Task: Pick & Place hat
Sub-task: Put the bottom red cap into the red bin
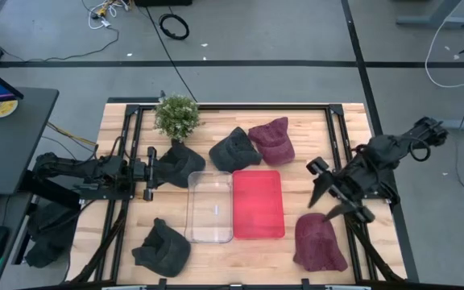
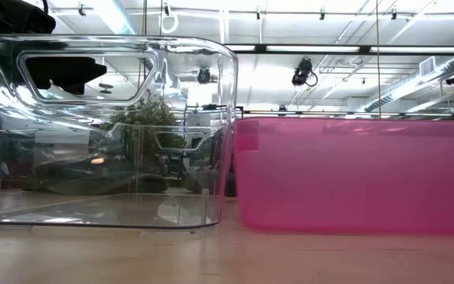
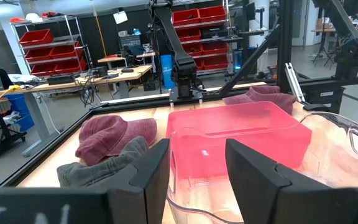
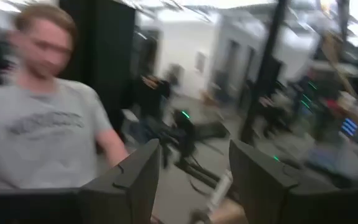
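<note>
Right gripper is spread, empty, above the maroon hat lying near the table's front right edge, beside the pink bin. Soft, light cloth: probably pinch a crown fold. Room is open toward the bin. Left gripper is parted, at the dark hat.

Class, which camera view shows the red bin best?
The high view: it shows the red bin whole from above, beside the clear bin. The low view shows only one side wall, the left wrist view shows it obliquely past the left end effector, and the right wrist view misses it.
</note>
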